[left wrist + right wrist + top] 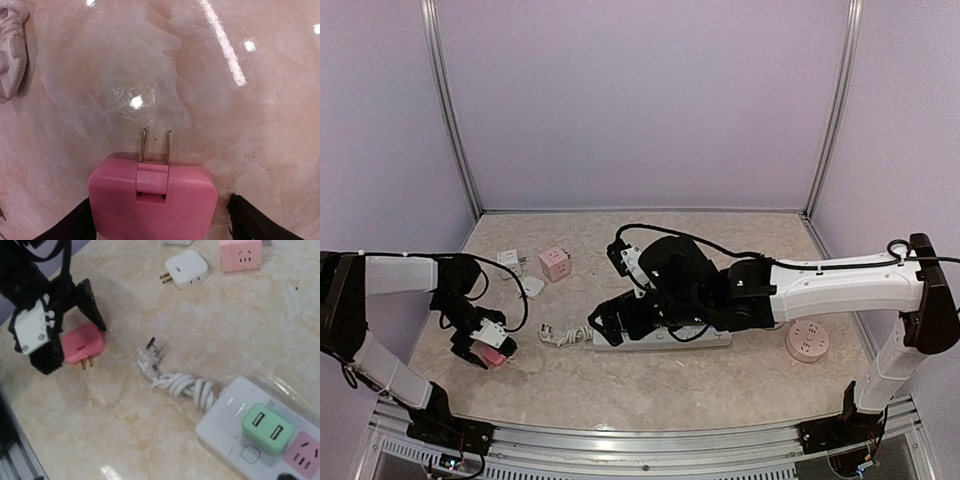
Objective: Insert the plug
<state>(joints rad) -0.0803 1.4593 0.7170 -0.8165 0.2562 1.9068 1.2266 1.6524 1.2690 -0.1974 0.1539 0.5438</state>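
Two fingers of the left gripper (490,352) stand apart astride the pink plug (152,200), lying flat on the table (750,385), prongs forward; one side shows a gap; centre, then close squarely on its flanks before lifting; rightward, the right gripper (604,322) hovers, jaws apart and empty, by the power strip (220,420).

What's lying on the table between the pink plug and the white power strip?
The power strip's own bundled white cord and its wall plug, nothing else; the right wrist view shows it best.
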